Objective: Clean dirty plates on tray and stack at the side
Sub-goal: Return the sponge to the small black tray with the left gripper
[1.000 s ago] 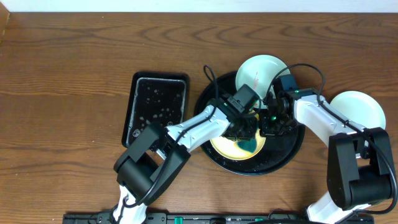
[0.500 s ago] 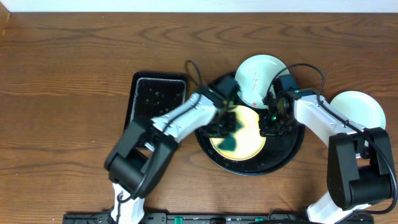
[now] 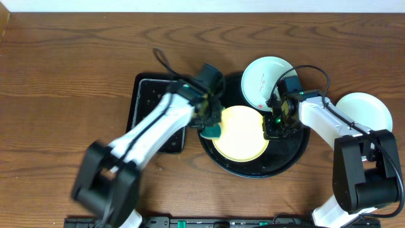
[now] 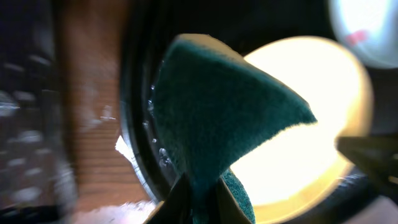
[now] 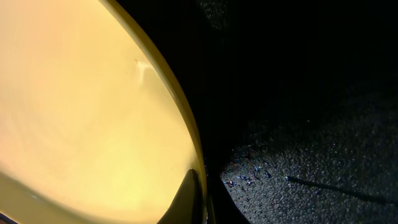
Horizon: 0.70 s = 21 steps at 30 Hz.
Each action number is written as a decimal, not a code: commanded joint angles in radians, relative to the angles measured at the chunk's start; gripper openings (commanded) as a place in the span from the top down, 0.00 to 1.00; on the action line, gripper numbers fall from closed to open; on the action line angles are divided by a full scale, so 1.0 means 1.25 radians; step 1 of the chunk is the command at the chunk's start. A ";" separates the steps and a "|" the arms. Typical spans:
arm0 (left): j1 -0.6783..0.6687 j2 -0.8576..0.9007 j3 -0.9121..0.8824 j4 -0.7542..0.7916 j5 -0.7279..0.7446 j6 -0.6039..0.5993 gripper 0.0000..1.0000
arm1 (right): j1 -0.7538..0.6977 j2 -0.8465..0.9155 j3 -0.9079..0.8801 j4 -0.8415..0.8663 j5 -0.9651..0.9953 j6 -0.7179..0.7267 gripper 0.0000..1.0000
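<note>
A pale yellow plate (image 3: 240, 132) lies in the round black tray (image 3: 292, 152). My right gripper (image 3: 271, 126) is shut on that plate's right rim; in the right wrist view one finger (image 5: 189, 193) lies over the yellow plate (image 5: 81, 106) edge. My left gripper (image 3: 211, 123) is shut on a green sponge (image 3: 212, 132), which hangs over the tray's left rim, beside the yellow plate. In the left wrist view the sponge (image 4: 217, 118) fills the middle. A pale plate with red smears (image 3: 266, 81) sits at the tray's back rim. Another pale plate (image 3: 364, 111) rests on the table at the right.
A smaller rectangular black tray (image 3: 158, 104), speckled with droplets, lies just left of the round tray, under my left arm. Brown wooden table (image 3: 63, 76) spreads to the left and back. The tray floor (image 5: 311, 124) by the yellow plate is wet.
My left arm has swung left with the sponge, off the yellow plate's middle to the tray's left rim. The right gripper and the plates have not moved.
</note>
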State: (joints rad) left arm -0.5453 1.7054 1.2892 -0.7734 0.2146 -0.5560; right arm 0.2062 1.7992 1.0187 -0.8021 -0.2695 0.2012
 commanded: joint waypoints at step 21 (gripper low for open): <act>0.269 -0.131 -0.111 -0.066 -0.198 0.184 0.51 | 0.167 -0.405 -0.015 -0.026 0.486 -0.012 0.99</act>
State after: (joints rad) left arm -0.2153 1.5642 1.1336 -0.8543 -0.0158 -0.3481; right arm 0.3664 1.3308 0.9977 -0.8330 0.1459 0.1940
